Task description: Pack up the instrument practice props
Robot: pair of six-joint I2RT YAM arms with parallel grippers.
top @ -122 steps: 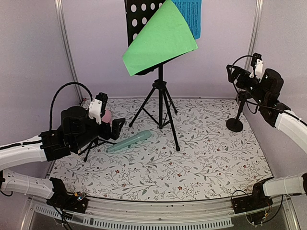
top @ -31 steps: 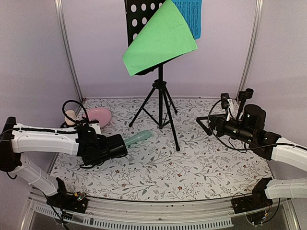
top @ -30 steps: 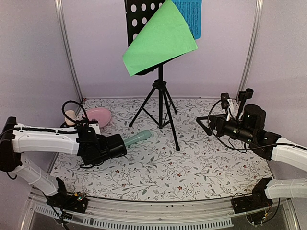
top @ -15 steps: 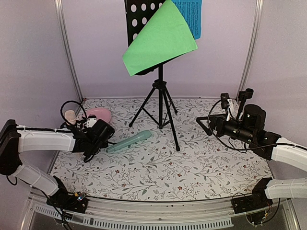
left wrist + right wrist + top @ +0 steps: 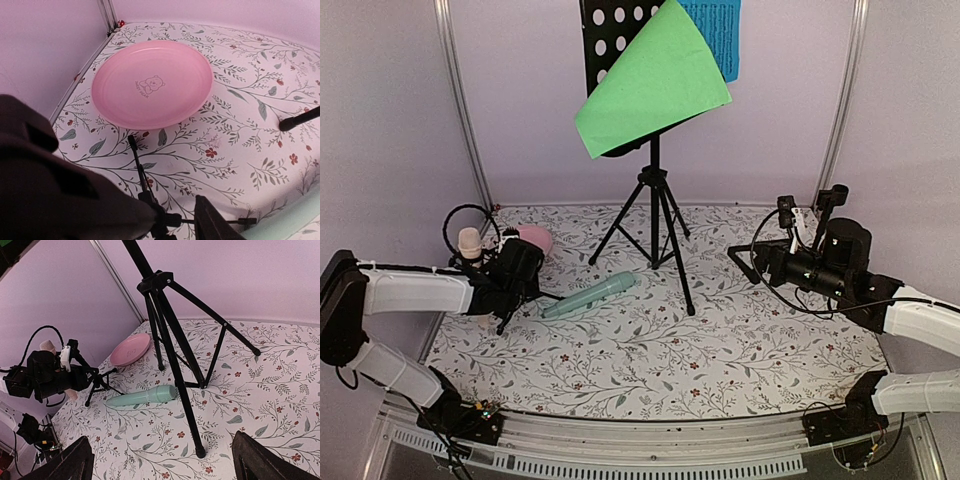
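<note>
The black perforated music rack (image 5: 610, 40) stands on tripod legs (image 5: 655, 225) at the back, holding a green sheet (image 5: 650, 85) and a blue sheet (image 5: 715, 30). A mint microphone (image 5: 590, 295) lies on the mat. At far left, a beige microphone (image 5: 468, 243) sits on a small black tripod (image 5: 137, 162). My left gripper (image 5: 177, 212) straddles the tripod's hub, open: one finger is against it and a gap shows at the other. In the top view the left gripper (image 5: 525, 275) is low beside it. My right gripper (image 5: 748, 262) hovers open and empty at the right.
A pink plate (image 5: 152, 82) with a bear print lies in the back left corner, just beyond the small tripod. The enclosure's walls and a metal post (image 5: 460, 110) stand close on the left. In the right wrist view the rack's legs (image 5: 170, 340) spread across the middle of the mat.
My left arm has pulled back left from the mint microphone to the small tripod, its jaws narrowing round the hub. The right arm, raised four seconds ago, has come down and now hovers.
</note>
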